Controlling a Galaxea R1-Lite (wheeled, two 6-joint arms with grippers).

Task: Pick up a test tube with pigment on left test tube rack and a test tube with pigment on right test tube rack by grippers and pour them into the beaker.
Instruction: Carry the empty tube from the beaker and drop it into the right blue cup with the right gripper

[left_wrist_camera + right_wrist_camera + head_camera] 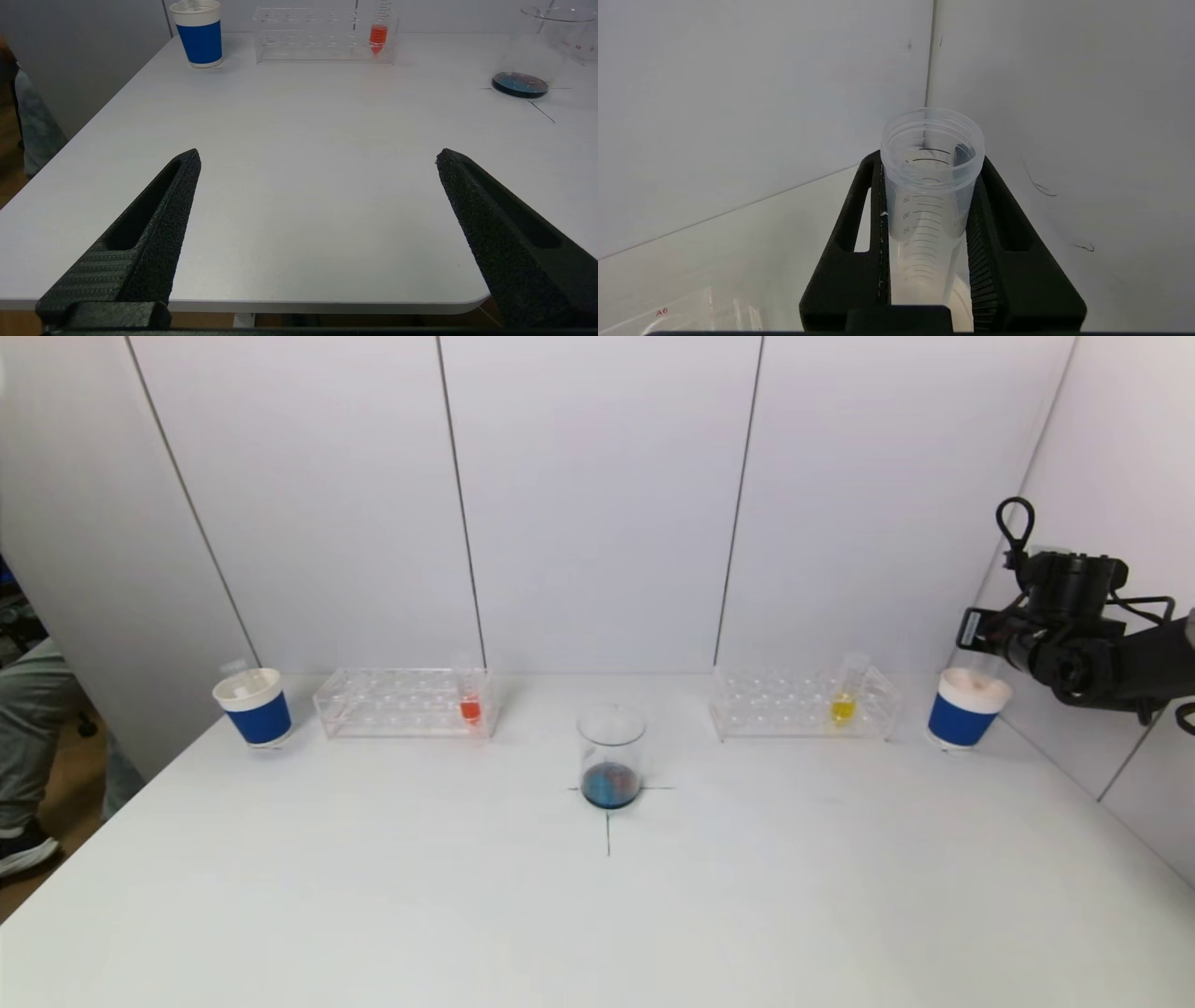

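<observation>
Clear empty test tube upright, mouth up, clamped by right gripper

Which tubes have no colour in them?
The empty tube pinched in the right gripper above the right blue cup, and the one in the left cup. The racked tubes hold orange and yellow.

Two racks, four tubes (one beaker).

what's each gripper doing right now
left gripper: open, empty, raised over the table's near edge.
right gripper: shut on an empty tube, above the right cup.
</observation>
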